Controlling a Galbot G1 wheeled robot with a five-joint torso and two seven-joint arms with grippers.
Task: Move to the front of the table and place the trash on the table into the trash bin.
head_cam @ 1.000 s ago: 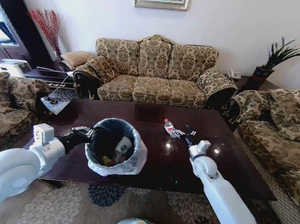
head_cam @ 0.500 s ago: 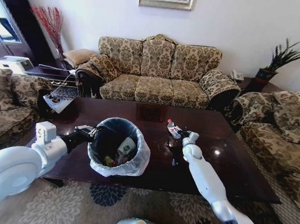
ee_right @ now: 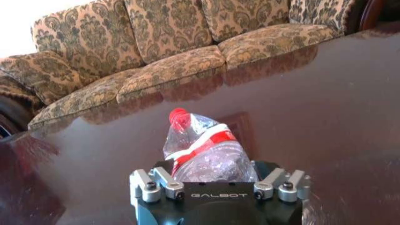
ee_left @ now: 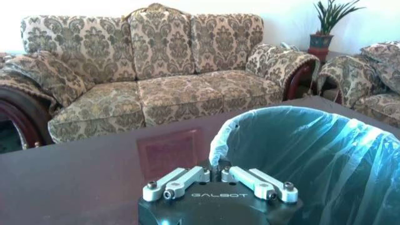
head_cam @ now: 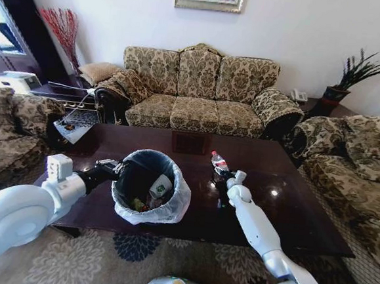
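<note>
"GALBOT" is printed on the left pincer (ee_left: 217, 174) body and the right pincer (ee_right: 216, 180) body.

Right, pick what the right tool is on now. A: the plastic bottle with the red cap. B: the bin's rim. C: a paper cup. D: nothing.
A: the right tool sits around the plastic bottle, red cap pointing away, on the table.

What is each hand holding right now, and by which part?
The left hand grips the trash bin by its bag-lined rim. The right hand is around the lower body of the plastic bottle; it has not yet closed on it.
</note>
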